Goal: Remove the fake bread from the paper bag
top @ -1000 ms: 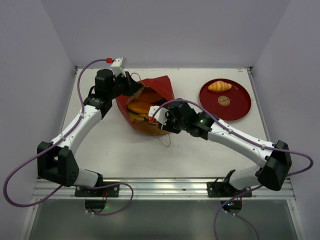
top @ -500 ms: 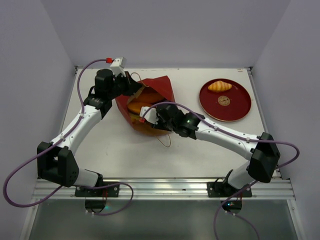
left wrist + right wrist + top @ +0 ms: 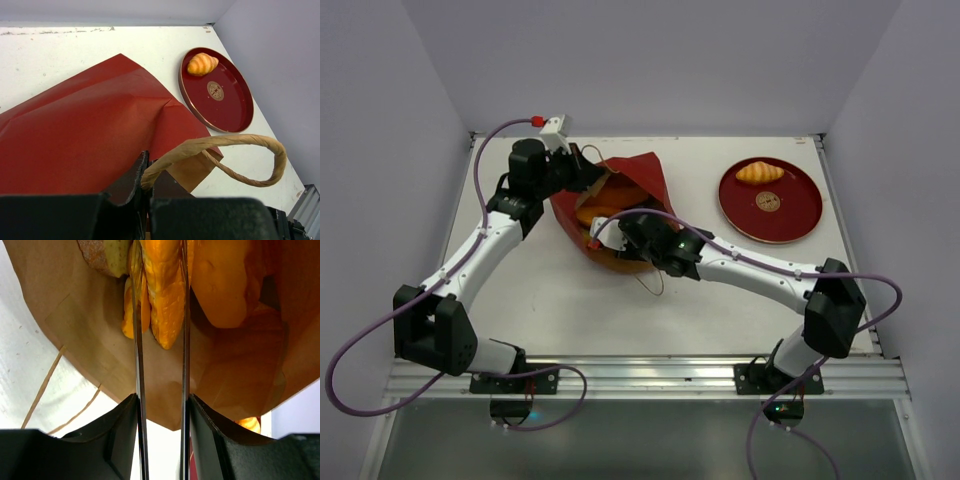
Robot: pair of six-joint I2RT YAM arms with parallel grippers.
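Observation:
The red paper bag [image 3: 642,176] lies on its side mid-table with its mouth facing the near right. My left gripper [image 3: 582,172] is shut on the bag's brown handle [image 3: 225,142], with my left gripper [image 3: 145,172] pinching the handle's end above the red side of the paper bag [image 3: 85,135]. My right gripper [image 3: 603,228] reaches inside the bag. In the right wrist view the right gripper [image 3: 159,260] is open, its thin fingers [image 3: 136,315] either side of a long golden loaf of fake bread [image 3: 165,305]. More fake bread [image 3: 220,285] lies beside the loaf on the brown lining [image 3: 75,325].
A round dark-red plate [image 3: 795,215] sits at the back right with one croissant [image 3: 760,172] on it; the plate [image 3: 230,107] and croissant [image 3: 202,63] also show in the left wrist view. A second loose handle [image 3: 655,280] trails on the table near the bag.
My right arm has pushed leftward, deeper into the bag's mouth, and its jaws have spread slightly. The left arm and the bag have stayed put.

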